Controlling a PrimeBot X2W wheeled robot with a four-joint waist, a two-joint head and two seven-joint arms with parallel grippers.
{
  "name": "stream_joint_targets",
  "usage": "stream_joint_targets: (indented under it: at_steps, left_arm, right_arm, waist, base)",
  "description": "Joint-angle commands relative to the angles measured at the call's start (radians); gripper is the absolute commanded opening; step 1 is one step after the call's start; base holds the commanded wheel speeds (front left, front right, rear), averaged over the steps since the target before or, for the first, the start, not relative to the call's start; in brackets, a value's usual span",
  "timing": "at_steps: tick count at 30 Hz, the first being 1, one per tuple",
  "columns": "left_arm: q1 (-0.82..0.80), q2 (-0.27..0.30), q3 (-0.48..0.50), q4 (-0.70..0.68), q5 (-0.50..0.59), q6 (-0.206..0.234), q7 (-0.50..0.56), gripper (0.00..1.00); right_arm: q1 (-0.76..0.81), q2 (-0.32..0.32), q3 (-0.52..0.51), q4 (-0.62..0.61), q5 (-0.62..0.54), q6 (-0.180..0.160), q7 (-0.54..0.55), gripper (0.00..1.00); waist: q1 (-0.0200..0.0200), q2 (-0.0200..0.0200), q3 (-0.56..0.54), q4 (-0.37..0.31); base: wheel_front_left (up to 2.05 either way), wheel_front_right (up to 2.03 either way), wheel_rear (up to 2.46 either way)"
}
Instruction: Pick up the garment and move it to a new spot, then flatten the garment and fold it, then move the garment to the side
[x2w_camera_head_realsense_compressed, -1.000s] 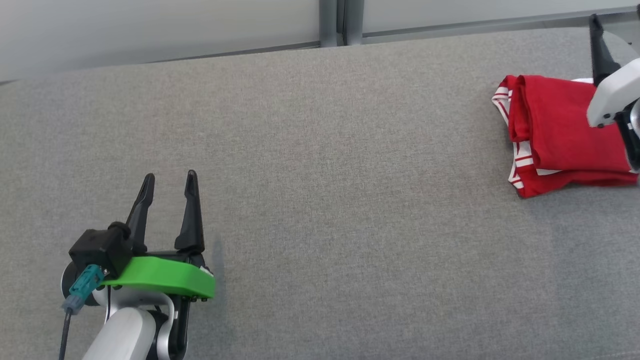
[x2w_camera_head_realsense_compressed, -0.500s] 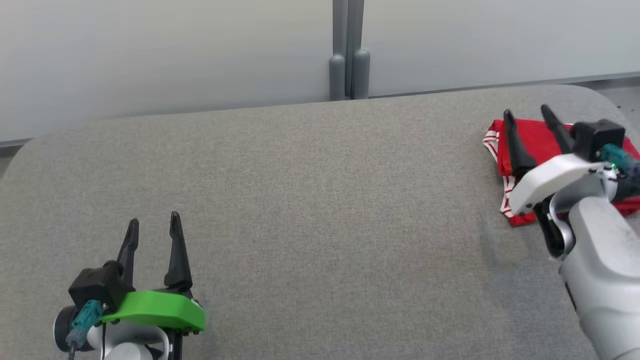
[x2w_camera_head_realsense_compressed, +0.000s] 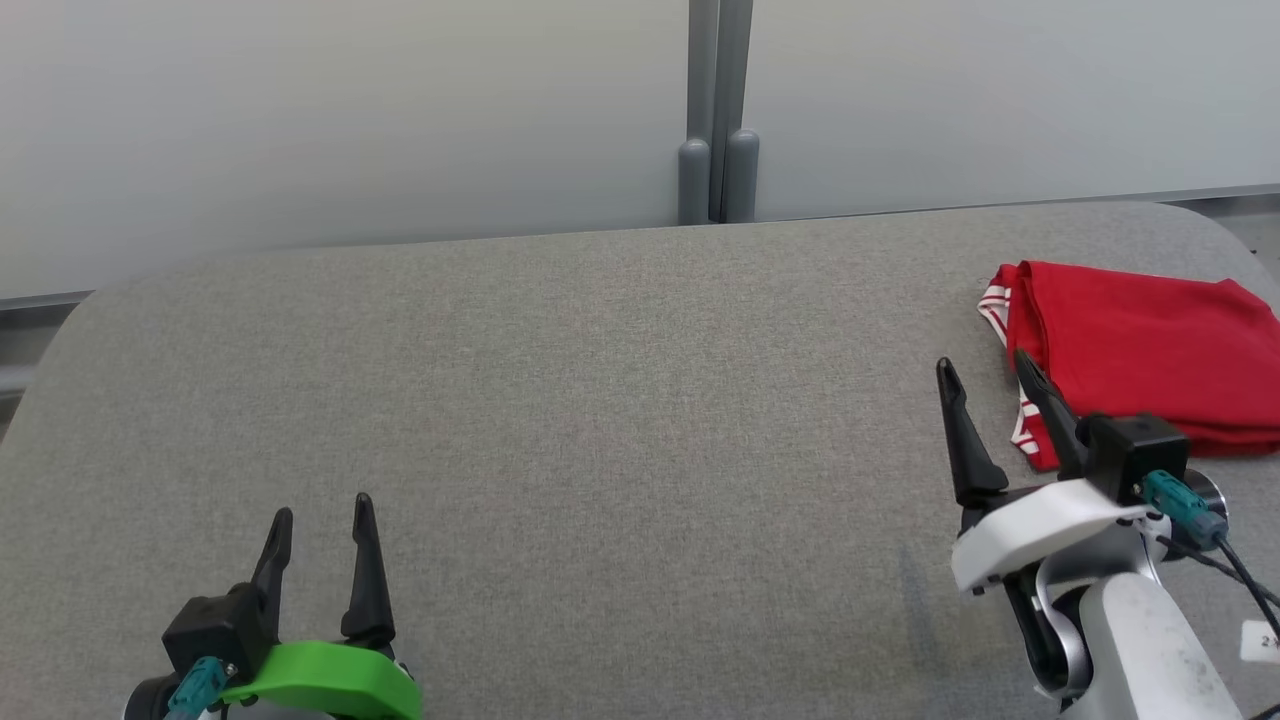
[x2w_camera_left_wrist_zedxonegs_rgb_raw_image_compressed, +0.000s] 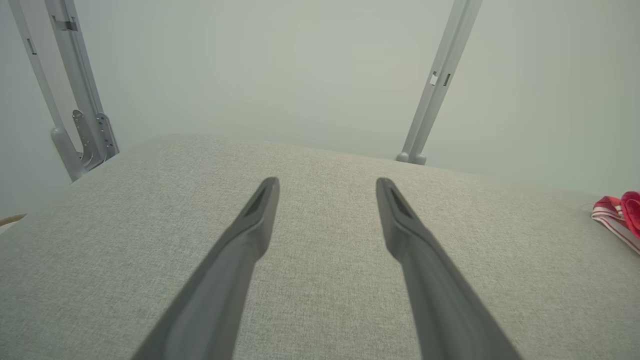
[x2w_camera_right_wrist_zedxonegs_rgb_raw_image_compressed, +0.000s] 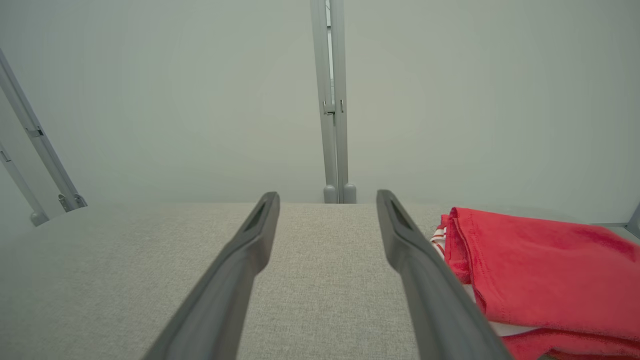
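The folded red garment with white-striped trim (x2w_camera_head_realsense_compressed: 1130, 340) lies at the far right end of the grey woven-fabric tabletop (x2w_camera_head_realsense_compressed: 620, 400). The right gripper (x2w_camera_head_realsense_compressed: 982, 362) sits just beside its near left edge, fingers spread wide and empty. The left gripper (x2w_camera_head_realsense_compressed: 322, 507), equally wide and empty, is well apart at the near left. Pale wall panels (x2w_camera_head_realsense_compressed: 350, 110) and a grey metal post (x2w_camera_head_realsense_compressed: 718, 100) stand behind.

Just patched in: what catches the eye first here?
The folded red garment with white-striped trim stands out, lying at the far right of the grey table. The right gripper hovers open beside its near-left corner, holding nothing. The left gripper is open at the lower left, far from it.
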Motion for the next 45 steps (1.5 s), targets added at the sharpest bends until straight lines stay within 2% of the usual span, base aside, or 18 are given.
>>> stream_joint_targets:
  at_steps: [1, 5, 10, 20, 36, 37, 40, 45]
  left_arm:
    - [0.016, 0.0, 0.001, 0.0, 0.012, 0.001, -0.005, 1.0]
    - [0.027, -0.001, -0.009, 0.002, 0.02, 0.007, -0.007, 1.0]
    - [0.027, -0.007, -0.019, -0.002, 0.023, 0.005, -0.009, 1.0]
    - [0.01, -0.018, -0.018, -0.025, 0.041, -0.003, -0.014, 1.0]
    - [0.002, -0.01, -0.022, -0.031, 0.046, 0.011, -0.007, 1.0]
    - [0.016, -0.017, -0.024, -0.025, 0.042, 0.008, -0.008, 0.0]
    - [0.03, -0.026, -0.034, 0.0, 0.039, 0.007, -0.007, 0.0]
    - [0.022, -0.041, -0.006, 0.009, -0.031, -0.017, 0.014, 0.0]
  right_arm:
    - [0.04, 0.007, -0.004, -0.046, -0.013, 0.0, 0.016, 1.0]
    - [0.114, 0.015, 0.006, -0.135, -0.001, 0.0, 0.043, 1.0]
    - [0.172, 0.015, 0.016, -0.185, 0.036, 0.0, 0.043, 1.0]
    - [0.2, 0.016, 0.022, -0.187, 0.04, 0.0, 0.038, 1.0]
    - [0.182, 0.016, 0.018, -0.183, 0.026, 0.0, 0.045, 1.0]
    - [0.192, 0.017, 0.021, -0.182, 0.029, 0.0, 0.046, 0.0]
    - [0.208, 0.022, 0.024, -0.155, 0.032, 0.0, 0.046, 0.0]
    - [0.204, 0.019, 0.016, -0.143, 0.13, 0.0, 0.056, 0.0]
  waist:
    - [0.0, 0.0053, 0.0, -0.001]
    - [0.0, 0.0053, 0.001, 0.0]
    - [0.0, 0.0053, 0.002, 0.005]
    - [0.0, 0.0053, 0.003, 0.007]
    - [0.0, 0.0053, 0.006, 0.014]
    - [0.0, 0.0, 0.006, 0.014]
    - [0.0, 0.0, 0.006, 0.014]
    - [0.0, 0.0002, 0.007, 0.013]
  base:
    - [0.0, 0.0, 0.0]
    - [0.0, 0.0, 0.0]
    - [0.0, 0.0, 0.0]
    - [0.0, 0.0, 0.0]
    - [0.0, 0.0, 0.0]
    - [0.0, 0.0, 0.0]
    - [0.0, 0.0, 0.0]
    - [0.0, 0.0, 0.0]
